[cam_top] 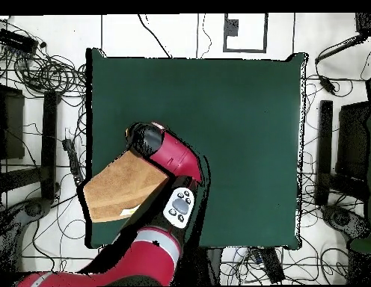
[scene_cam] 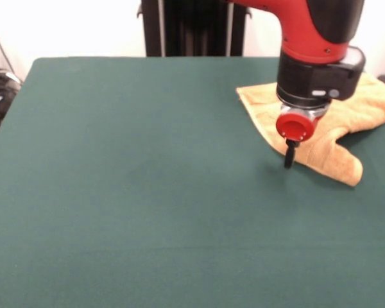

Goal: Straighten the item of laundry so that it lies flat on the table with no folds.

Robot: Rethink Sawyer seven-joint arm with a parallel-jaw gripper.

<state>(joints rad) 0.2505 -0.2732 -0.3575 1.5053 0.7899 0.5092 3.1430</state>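
**Rumpled towel at the tabletop's edge, pincer tip down on its front fold**

The small orange-yellow terry towel [scene_cam: 333, 122] lies at the right side of the large dark green felt-covered tabletop [scene_cam: 147, 192] in the front view, close to the far edge and running up to the right rim. It is not flat: the cloth is bunched, with a raised rolled fold along its near side ending in a rounded lobe toward the camera, and a notch between that lobe and the part spreading to the right.

The red and black arm [scene_cam: 308, 32] comes down from above directly over the towel, hiding its middle. Below the arm's black wrist and a round red cap, the pincer [scene_cam: 288, 154] shows as 1 thin dark tip, standing upright at the towel's near-left edge, touching or just above the cloth where it meets the felt. Whether the pincer is spread or closed, I cannot tell, but it has no cloth in its grip.

From overhead, the towel [cam_top: 117, 187] reads as a tan, roughly 4-sided shape at the tabletop's [cam_top: 241, 134] left rim, near the robot's side, with a small white tag [cam_top: 126, 213] at its lower edge. The arm [cam_top: 173, 161] crosses the towel's right side.

The towel's pile looks soft and looped; the felt is smooth and matte.
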